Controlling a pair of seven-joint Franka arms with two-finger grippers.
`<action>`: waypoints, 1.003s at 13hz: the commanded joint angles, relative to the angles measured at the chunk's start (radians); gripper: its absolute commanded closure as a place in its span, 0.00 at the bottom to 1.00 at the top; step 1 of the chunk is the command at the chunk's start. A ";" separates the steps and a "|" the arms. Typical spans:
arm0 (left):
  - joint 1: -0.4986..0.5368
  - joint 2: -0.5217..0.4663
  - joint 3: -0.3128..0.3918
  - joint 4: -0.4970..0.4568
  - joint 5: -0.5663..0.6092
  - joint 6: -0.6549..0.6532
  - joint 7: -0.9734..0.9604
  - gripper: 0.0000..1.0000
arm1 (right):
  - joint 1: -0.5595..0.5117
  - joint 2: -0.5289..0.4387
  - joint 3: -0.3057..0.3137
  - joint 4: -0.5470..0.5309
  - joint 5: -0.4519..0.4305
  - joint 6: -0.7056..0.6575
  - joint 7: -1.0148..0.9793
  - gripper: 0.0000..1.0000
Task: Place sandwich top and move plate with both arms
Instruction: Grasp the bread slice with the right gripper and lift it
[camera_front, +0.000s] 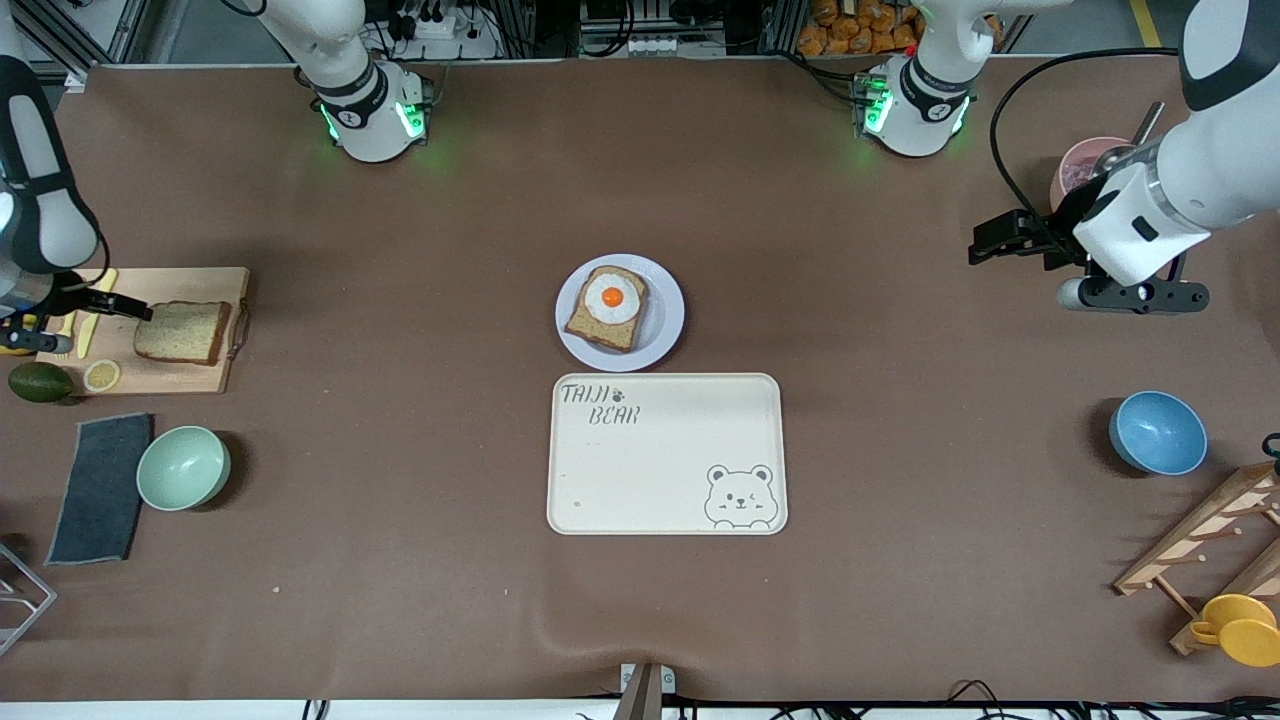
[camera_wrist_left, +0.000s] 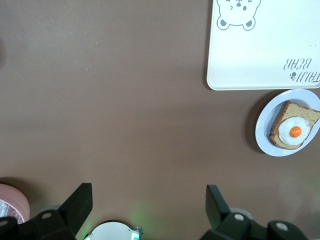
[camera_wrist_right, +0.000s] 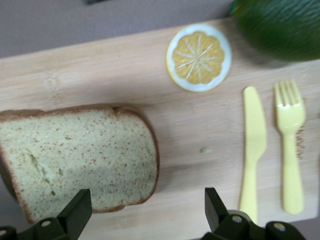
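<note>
The sandwich top (camera_front: 183, 332), a plain brown bread slice, lies on a wooden cutting board (camera_front: 190, 290) at the right arm's end of the table. My right gripper (camera_front: 125, 308) hovers open over the board, at the slice's edge; in the right wrist view the slice (camera_wrist_right: 75, 165) reaches partly between the spread fingers of the right gripper (camera_wrist_right: 146, 202). The pale plate (camera_front: 668, 300) sits mid-table and carries a bread slice with a fried egg (camera_front: 610, 305). My left gripper (camera_front: 990, 245) hangs open over bare table toward the left arm's end, holding nothing; in the left wrist view it (camera_wrist_left: 149, 197) shows the plate (camera_wrist_left: 264, 131) off to one side.
A cream bear tray (camera_front: 667, 455) lies just nearer the camera than the plate. On or by the board are a lemon slice (camera_front: 101, 375), an avocado (camera_front: 40, 382), a yellow knife (camera_wrist_right: 254, 150) and fork (camera_wrist_right: 291, 150). There is a green bowl (camera_front: 183, 467), a blue bowl (camera_front: 1157, 432) and a wooden rack (camera_front: 1210, 540).
</note>
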 joint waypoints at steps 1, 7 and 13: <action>0.008 -0.009 -0.005 -0.045 -0.043 0.043 0.016 0.00 | -0.009 -0.009 0.008 -0.023 0.017 0.019 0.014 0.00; -0.003 0.019 -0.026 -0.075 -0.045 0.092 0.016 0.00 | -0.038 0.072 0.011 0.049 0.136 0.025 -0.096 0.00; -0.001 0.074 -0.034 -0.075 -0.094 0.093 0.017 0.00 | -0.058 0.153 0.010 0.142 0.198 0.015 -0.264 0.00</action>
